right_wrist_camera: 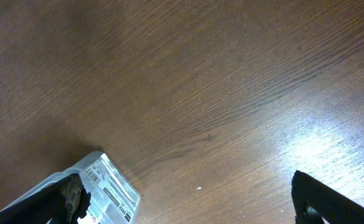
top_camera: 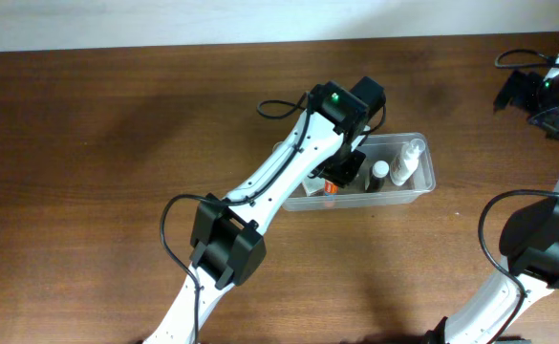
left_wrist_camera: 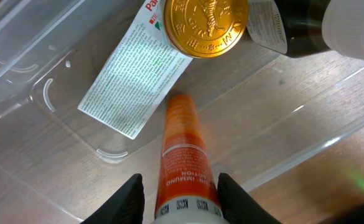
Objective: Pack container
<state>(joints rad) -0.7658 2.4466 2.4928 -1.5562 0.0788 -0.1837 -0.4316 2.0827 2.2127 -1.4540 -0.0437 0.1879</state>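
Note:
The clear plastic container [top_camera: 398, 199] sits at the table's centre-right. My left gripper [top_camera: 344, 175] reaches down into its left half. In the left wrist view the left gripper's [left_wrist_camera: 180, 190] fingers flank an orange tube [left_wrist_camera: 180, 143], with a narrow gap on the left side. The tube's far end rests on the container floor [left_wrist_camera: 57, 130]. The tube shows as an orange spot in the overhead view [top_camera: 329, 189]. My right gripper [top_camera: 537, 96] is wide open and empty at the far right, over bare table [right_wrist_camera: 188, 202].
Inside the container are a white spray bottle [top_camera: 409, 161], a dark bottle with a white cap [top_camera: 381, 174], a gold-lidded jar [left_wrist_camera: 205, 23] and a white printed packet [left_wrist_camera: 132, 78]. The container's end shows beside my right gripper's left finger.

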